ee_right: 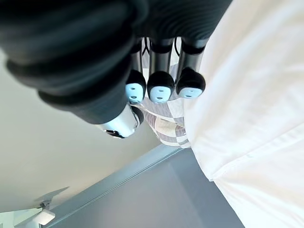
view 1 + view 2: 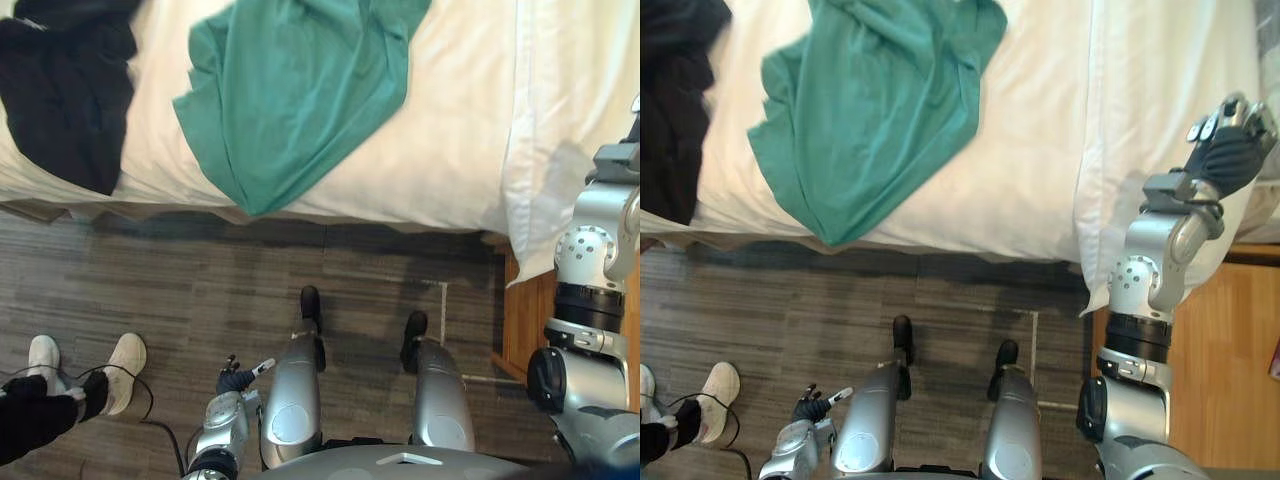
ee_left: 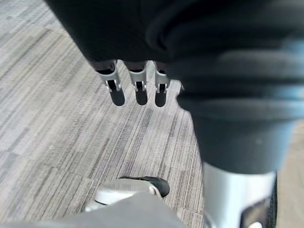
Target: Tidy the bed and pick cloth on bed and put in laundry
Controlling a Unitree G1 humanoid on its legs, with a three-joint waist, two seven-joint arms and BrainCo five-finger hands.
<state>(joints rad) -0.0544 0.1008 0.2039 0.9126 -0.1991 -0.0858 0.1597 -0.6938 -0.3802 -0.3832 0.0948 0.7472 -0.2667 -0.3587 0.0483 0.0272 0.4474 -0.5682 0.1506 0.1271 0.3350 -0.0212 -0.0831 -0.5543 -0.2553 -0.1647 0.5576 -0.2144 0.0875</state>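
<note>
The green cloth (image 2: 300,90) lies unpicked on the bed (image 2: 450,150) at 12 o'clock, the right hand (image 2: 1230,150) curls on nothing by the pillow (image 2: 1160,90) at 2, the left hand (image 2: 236,380) hangs loose at 7, so next, I think, a hand must reach and grab that cloth.

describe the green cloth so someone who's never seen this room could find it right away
Start at the bed with the white sheet. Near the middle of its near edge lies a crumpled teal-green cloth, one corner reaching the edge. It is the only green item there: the crumpled black cloth to its left is dark, and the white pillow to its right is plain.
</note>
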